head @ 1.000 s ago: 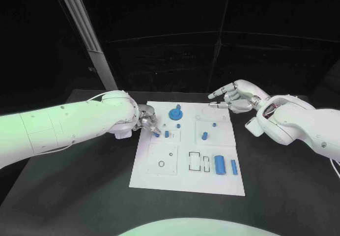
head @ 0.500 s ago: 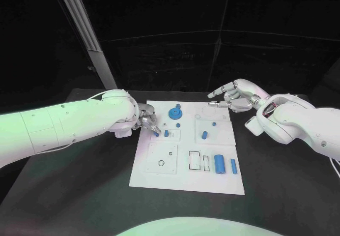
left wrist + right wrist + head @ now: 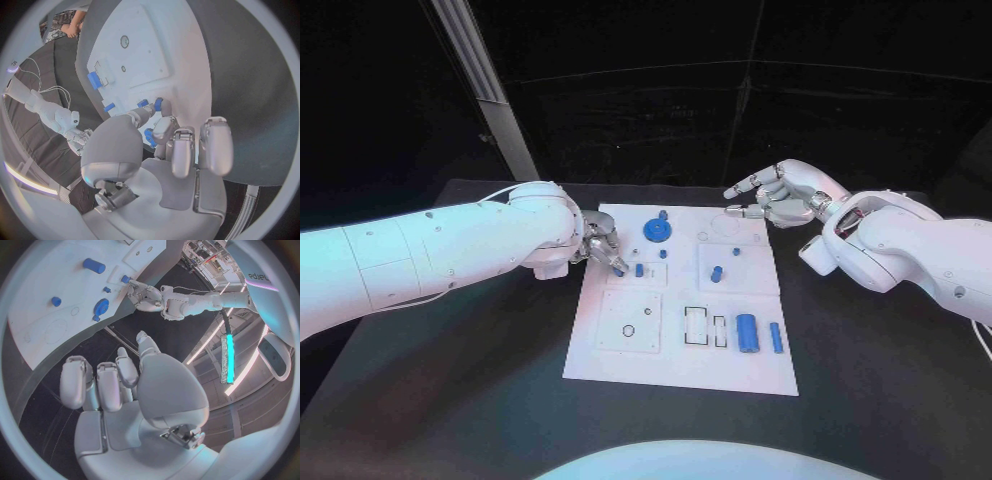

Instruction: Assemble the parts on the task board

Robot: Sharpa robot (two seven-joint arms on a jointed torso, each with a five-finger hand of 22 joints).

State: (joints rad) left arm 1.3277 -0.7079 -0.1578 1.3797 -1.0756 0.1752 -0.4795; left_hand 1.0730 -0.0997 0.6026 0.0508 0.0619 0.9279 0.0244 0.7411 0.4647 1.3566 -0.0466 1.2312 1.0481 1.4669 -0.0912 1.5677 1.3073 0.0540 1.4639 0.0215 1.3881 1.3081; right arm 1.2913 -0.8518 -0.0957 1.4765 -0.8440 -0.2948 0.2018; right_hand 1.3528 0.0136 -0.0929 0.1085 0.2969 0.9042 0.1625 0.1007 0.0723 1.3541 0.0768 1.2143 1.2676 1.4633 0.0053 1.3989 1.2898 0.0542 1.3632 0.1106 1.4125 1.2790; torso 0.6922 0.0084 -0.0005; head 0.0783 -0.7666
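Flat white task board, small blue parts

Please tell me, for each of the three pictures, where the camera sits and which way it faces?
Head view: on the robot's head, looking down at the task board; both white arms enter.
Left wrist view: behind the left hand, facing the board; a small blue part is at its fingers.
Right wrist view: behind the right hand, facing the board's far end.
Shared: the blue round part.

White task board w/ thin black outline marks, on black table. Blue parts: round disc, cylinder, slim bar, small pegs. Silver left hand & right hand, white arms.
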